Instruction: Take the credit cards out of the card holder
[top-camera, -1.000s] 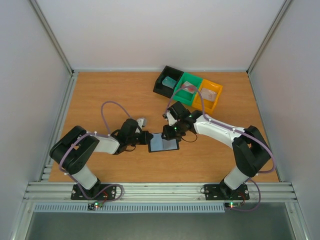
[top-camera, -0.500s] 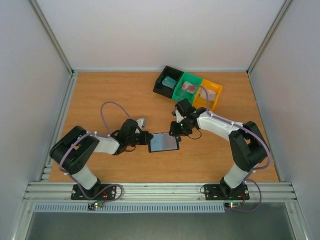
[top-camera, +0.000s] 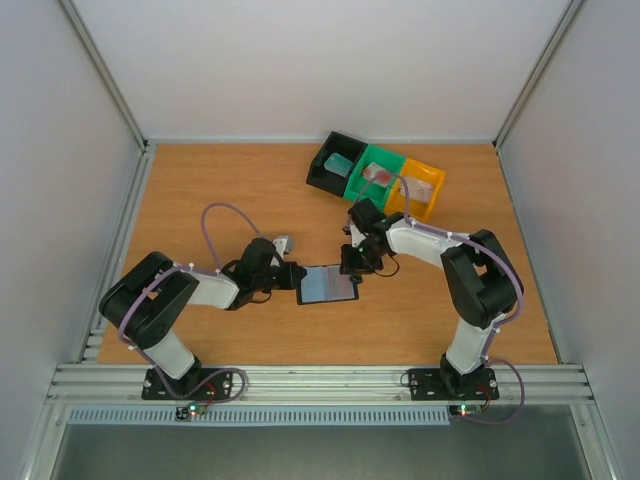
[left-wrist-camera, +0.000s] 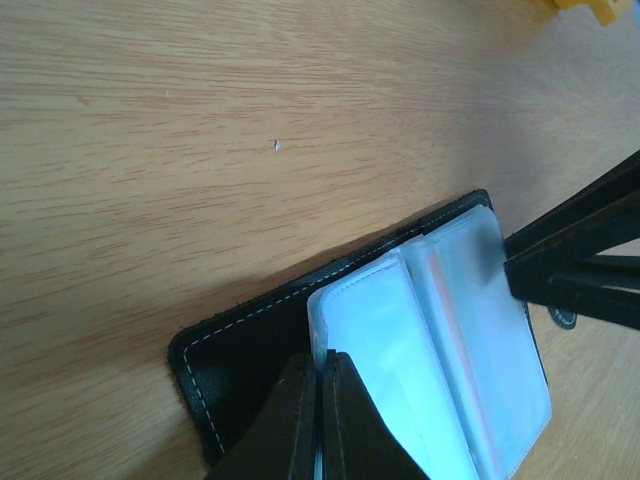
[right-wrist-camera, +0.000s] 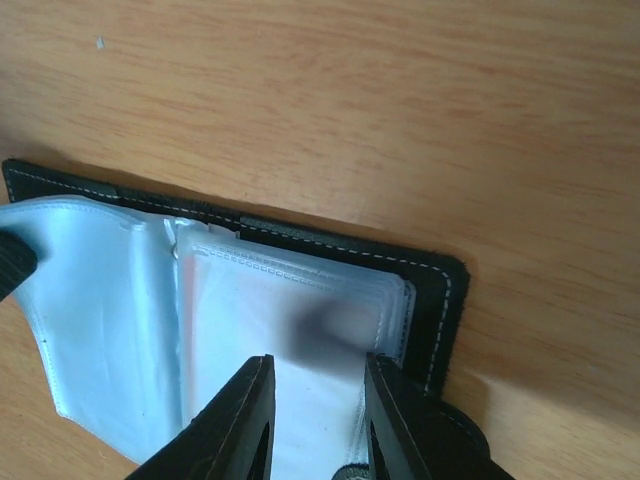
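The card holder lies open on the desk, black cover down and pale blue-grey pockets facing up, between the two arms near the middle.

The left gripper is at its left edge. In the left wrist view the jaws are pressed together on the edge of a pale pocket leaf of the card holder, lifting that leaf a little off the cover.

The right gripper hangs over the opposite end. In its own wrist view the jaws stand apart above the stitched pocket stack, clasping nothing. A blurred shadow falls on the top pocket between them.

A faint pink tint shows through the pockets (a thin red line in the left wrist view) – perhaps a card inside, though the plastic is too cloudy to be sure.

Three trays sit in a row at the far side of the desk:
- The black tray holds a teal card.
- The green tray holds a reddish card.
- The orange tray holds a pale card.

All three are well apart from the card holder.
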